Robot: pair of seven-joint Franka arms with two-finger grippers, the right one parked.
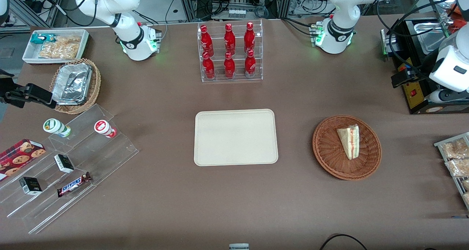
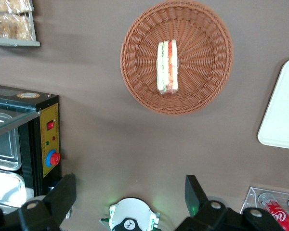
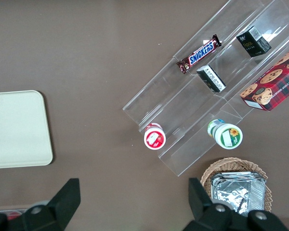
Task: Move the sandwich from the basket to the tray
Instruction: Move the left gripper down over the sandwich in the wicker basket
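Sandwich [image 1: 349, 141] lies in basket [image 1: 331, 158], toward working arm's end of desk [image 1: 165, 191]. Tray [image 1: 235, 137] bare, mid-desk, well apart from basket. Bottle rack [image 1: 230, 51] farther from front camera than tray. Tool [image 2: 130, 199] high above desk, near left arm's base, well apart from basket; fingers [image 2: 62, 195] spread wide, gripping nothing.

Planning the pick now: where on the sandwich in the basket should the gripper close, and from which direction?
Grip the sandwich across its two flat bread faces near mid-length, coming straight down. It stands on edge in the basket, filling layers upward. The open gripper is high above the table, well clear of it.
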